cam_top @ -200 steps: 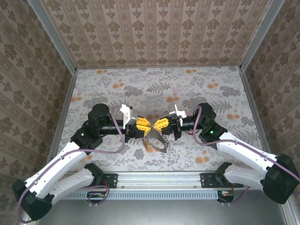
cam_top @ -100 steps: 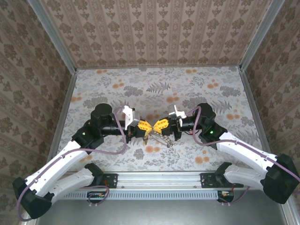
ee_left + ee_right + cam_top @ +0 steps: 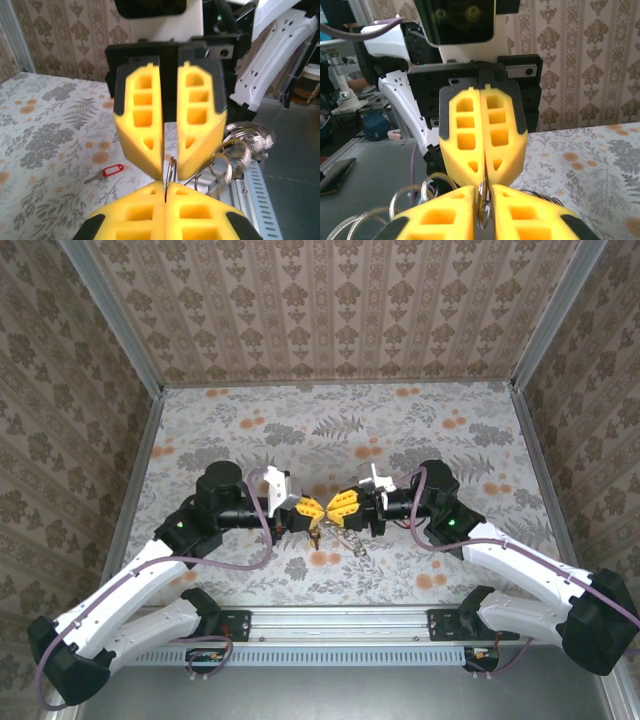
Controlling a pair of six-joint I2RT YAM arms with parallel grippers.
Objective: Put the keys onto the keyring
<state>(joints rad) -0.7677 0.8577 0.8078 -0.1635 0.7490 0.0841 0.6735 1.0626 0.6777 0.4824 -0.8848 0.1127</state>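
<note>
while the left jaws are clamped on a loop of the keyring (image 3: pixel 248 136), the right jaws stand a crack apart around it, tip to tip. best keep the left grip firm and level, so the right can fetch the red key (image 3: pixel 112 171) from the table (image 3: pixel 45 115) below.

A table (image 3: pixel 400 430) covered in a pale cloth printed with grey fern leaves and small orange blossoms fills the floor of the enclosure. Walls papered in a beige-and-brown damask stripe (image 3: pixel 330 310) rise at the back and on both sides. Slanting brushed-aluminium posts (image 3: pixel 110 315) mark the two rear corners. A slotted silver metal rail (image 3: pixel 340 652) runs along the table's near edge, with a plain grey floor strip (image 3: pixel 350 695) just in front of it. In the right wrist view a flat dark slab (image 3: pixel 332 175), too blurred to identify, lies on a grey surface beyond the table.
</note>
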